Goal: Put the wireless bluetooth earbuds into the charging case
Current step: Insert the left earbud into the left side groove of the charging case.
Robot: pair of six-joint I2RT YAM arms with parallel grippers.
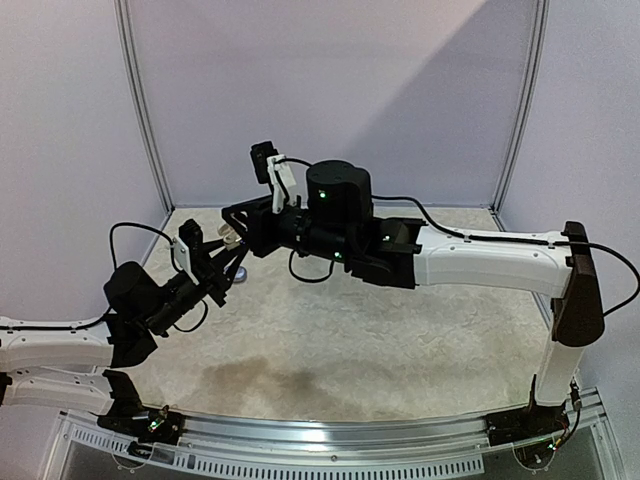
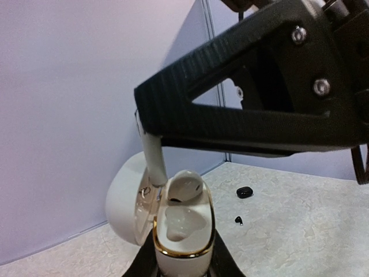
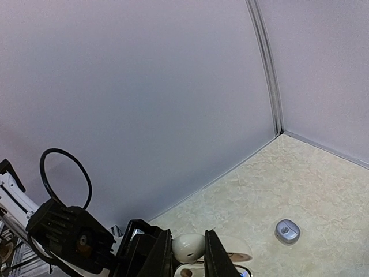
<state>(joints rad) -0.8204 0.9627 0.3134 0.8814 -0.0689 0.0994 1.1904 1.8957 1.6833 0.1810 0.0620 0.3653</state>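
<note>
The right gripper (image 3: 187, 257), clamped on the rounded head of a glossy white plastic earbud (image 2: 185, 186), hangs just above the open white, gold-rimmed charging case (image 2: 124, 205). The left gripper (image 2: 183, 266) pinches the case at its base. The bud looks light, hard and slippery, and its head seems the surest hold. A small black earbud (image 2: 244, 191) lies beyond the case.

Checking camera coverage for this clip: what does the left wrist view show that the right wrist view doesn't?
Left wrist only: a black piece and a smaller black speck. Right wrist only: a silvery-grey piece lying apart. Both: the white earbud held in the right gripper and the open charging case, clamped in the left gripper.
</note>
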